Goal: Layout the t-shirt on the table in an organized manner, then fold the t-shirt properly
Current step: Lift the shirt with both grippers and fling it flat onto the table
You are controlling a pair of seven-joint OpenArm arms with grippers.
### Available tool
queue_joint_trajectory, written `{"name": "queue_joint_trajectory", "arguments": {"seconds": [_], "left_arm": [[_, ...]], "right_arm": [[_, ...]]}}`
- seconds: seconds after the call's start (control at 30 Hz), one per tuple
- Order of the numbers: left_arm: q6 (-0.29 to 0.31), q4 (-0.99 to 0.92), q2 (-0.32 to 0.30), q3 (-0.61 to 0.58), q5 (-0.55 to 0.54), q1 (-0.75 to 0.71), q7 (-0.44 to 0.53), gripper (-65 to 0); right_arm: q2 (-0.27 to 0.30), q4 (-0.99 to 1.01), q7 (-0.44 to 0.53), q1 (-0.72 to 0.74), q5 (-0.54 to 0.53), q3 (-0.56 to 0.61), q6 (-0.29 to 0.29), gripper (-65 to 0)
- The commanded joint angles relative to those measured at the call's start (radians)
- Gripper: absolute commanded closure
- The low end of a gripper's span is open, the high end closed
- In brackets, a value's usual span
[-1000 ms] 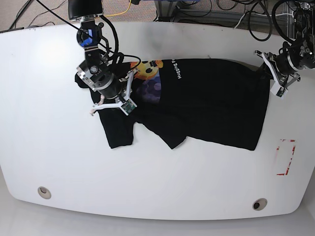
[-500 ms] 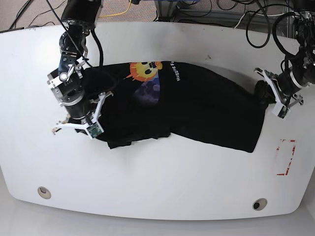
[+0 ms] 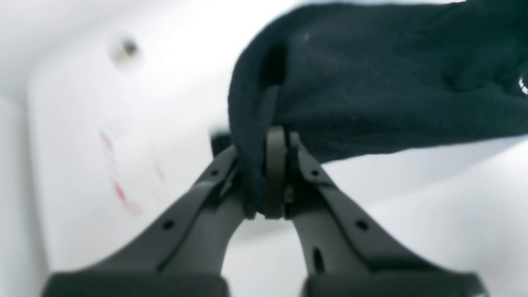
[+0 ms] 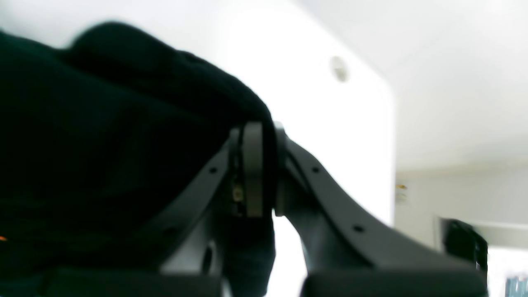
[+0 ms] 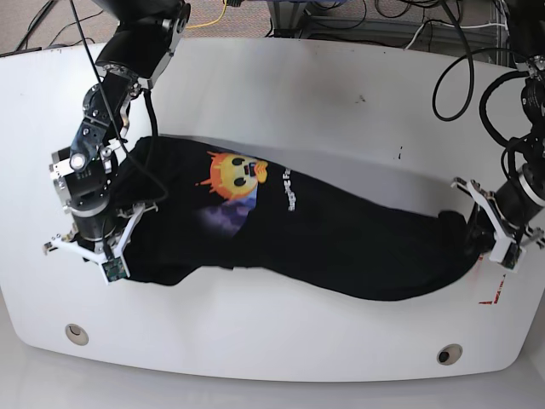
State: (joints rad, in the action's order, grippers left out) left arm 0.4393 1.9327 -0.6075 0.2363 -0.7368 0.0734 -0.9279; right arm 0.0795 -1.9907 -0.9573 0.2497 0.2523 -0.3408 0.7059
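1. The left tool (image 3: 275,173) is closed tight on a bunched fold of the black t-shirt (image 3: 387,82); in the left wrist view the cloth is pinched between the dark fingers (image 3: 275,165) and hangs off to one side.
2. In the base view the left tool (image 5: 492,232) sits near the tabletop's right edge, holding one end of the shirt just beside the red tape mark (image 5: 492,298).
3. The right tool (image 4: 258,169) is also clamped shut on the t-shirt (image 4: 103,144); the right wrist view shows cloth wrapped over and between its fingers (image 4: 252,165).
4. In the base view the right tool (image 5: 94,247) is near the tabletop's left edge, gripping the other end of the shirt.
5. The t-shirt (image 5: 341,239) is stretched between the two tools as a long, drawn-out band across the middle of the white tabletop (image 5: 281,102), running from the left side down towards the front right.
6. The orange-and-yellow cartoon print (image 5: 232,173) faces up on the left half of the shirt, with white lettering (image 5: 289,189) just beside it.
7. Two round metal-ringed holes sit near the tabletop's front edge, one towards the left corner (image 5: 77,332) and one towards the right (image 5: 449,354).
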Motion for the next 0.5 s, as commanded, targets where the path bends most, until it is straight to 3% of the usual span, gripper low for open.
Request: {"name": "queue_joint_trajectory", "arguments": {"seconds": [0.0,0.23,0.47], "left_arm": [[-0.007,0.017,-0.022,0.004,-0.011,0.084,0.031,0.0],[-0.010,0.032,-0.021,-0.033,-0.017,0.291,0.031,0.0],[-0.076,0.044,-0.021,-0.038,-0.043,0.558,0.030,0.0]], "right_arm": [[0.009,0.018,-0.016,0.084,-0.006,0.003,-0.008,0.0],[0.038,0.147,-0.048,0.302,-0.005,0.006,-0.008,0.0],[0.108,0.242,-0.136,0.604,-0.006,0.045,-0.008,0.0]]}}
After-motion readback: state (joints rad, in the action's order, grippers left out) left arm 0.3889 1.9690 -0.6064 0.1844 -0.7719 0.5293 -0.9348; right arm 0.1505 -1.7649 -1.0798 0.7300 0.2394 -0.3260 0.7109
